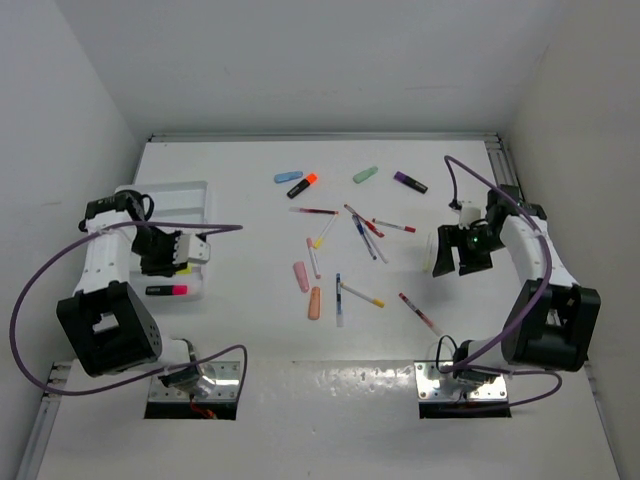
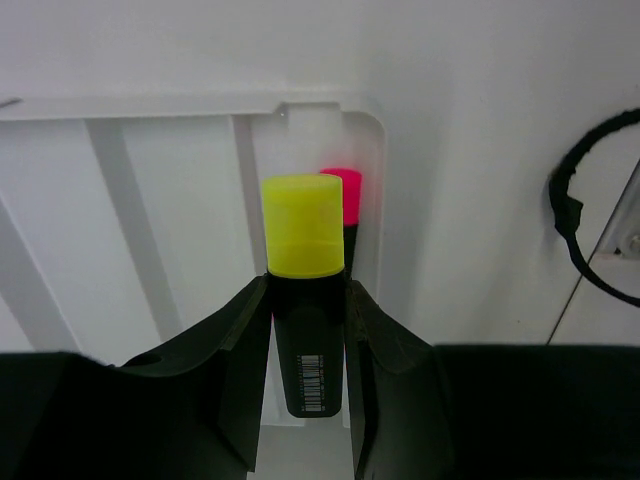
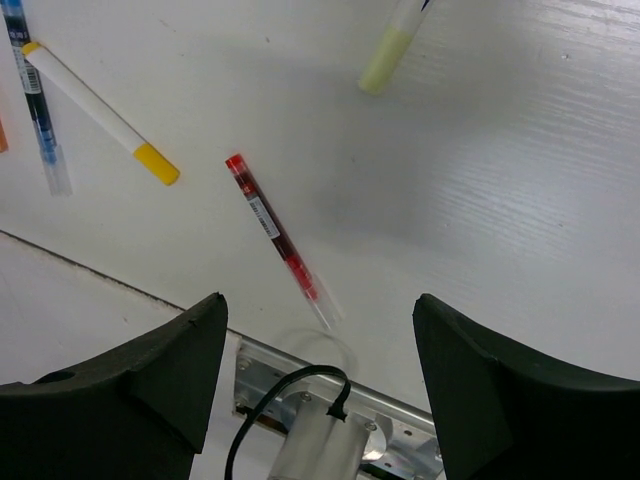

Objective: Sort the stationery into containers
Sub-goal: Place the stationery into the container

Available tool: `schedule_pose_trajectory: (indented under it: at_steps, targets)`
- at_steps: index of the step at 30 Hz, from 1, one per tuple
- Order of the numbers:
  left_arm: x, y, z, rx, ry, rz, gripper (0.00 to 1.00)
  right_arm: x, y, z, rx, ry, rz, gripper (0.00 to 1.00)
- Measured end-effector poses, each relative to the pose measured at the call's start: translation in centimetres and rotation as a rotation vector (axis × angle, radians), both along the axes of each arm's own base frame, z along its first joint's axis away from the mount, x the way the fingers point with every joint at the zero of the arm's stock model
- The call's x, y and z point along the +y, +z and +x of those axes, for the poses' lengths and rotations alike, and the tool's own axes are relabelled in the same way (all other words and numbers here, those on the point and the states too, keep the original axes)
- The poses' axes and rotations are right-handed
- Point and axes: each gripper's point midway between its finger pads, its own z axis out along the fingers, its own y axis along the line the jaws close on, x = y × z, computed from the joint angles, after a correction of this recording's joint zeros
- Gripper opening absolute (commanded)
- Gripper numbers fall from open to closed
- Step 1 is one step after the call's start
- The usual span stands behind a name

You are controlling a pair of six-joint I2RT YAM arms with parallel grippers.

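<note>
Loose stationery covered the middle of the tabletop (image 1: 250, 340), well apart from the white tray (image 1: 172, 187) at the far left. A blue highlighter (image 1: 288, 177), an orange-capped black highlighter (image 1: 302, 184), a green highlighter (image 1: 365, 175) and a purple-capped black highlighter (image 1: 410, 182) lay in a far row. Nearer lay a pink highlighter (image 1: 301, 276) and an orange highlighter (image 1: 314, 302), with thin pens crossing each other between the two groups.

The left jaws gripped a yellow-capped black highlighter (image 2: 303, 225) by its barrel, cap pointing outward. It hung over the tray's edge compartment, where a pink-capped highlighter (image 2: 343, 190) already lay directly beneath it. A raised divider (image 2: 250, 190) ran alongside on the left.

The right jaws stood wide open and empty above the tabletop on the right. A red pen (image 3: 268, 225) lay flat below the gap between them, touching neither finger. A yellow-capped white pen (image 3: 95, 112) and a blue pen (image 3: 30, 95) lay near it, the two overlapping. A metal base plate (image 3: 400, 435) and a black cable (image 3: 290, 385) sat at the near edge under these jaws.
</note>
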Motion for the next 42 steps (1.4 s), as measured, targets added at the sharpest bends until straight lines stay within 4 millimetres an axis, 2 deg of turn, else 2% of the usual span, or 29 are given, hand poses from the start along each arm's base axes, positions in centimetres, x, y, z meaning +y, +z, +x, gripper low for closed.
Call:
schedule_pose_trajectory:
  at_steps: [5, 16, 28, 35, 41, 42]
  targets:
    - [1.7, -1.9, -1.5, 0.042, -0.043, 0.050, 0.00, 0.1, -0.4, 0.1, 0.026, -0.005, 0.007, 0.73]
    - [6.4, -5.7, -1.4, 0.108, -0.010, 0.090, 0.00, 0.2, -0.5, 0.2, 0.035, -0.004, 0.005, 0.73]
    - [11.0, -6.7, -1.5, 0.107, 0.078, 0.135, 0.00, 0.3, -0.4, 0.7, 0.048, -0.006, -0.005, 0.73]
    - [12.4, -7.1, -1.3, 0.098, 0.105, 0.159, 0.01, 0.6, 0.0, 1.0, 0.045, 0.000, -0.007, 0.73]
    - [13.5, -7.3, -0.1, 0.082, 0.107, 0.172, 0.10, 0.5, 0.1, 1.0, 0.051, 0.003, -0.025, 0.73]
    - [13.7, -7.3, 0.0, 0.080, 0.106, 0.176, 0.16, 0.5, 0.1, 1.0, 0.052, 0.005, -0.029, 0.73]
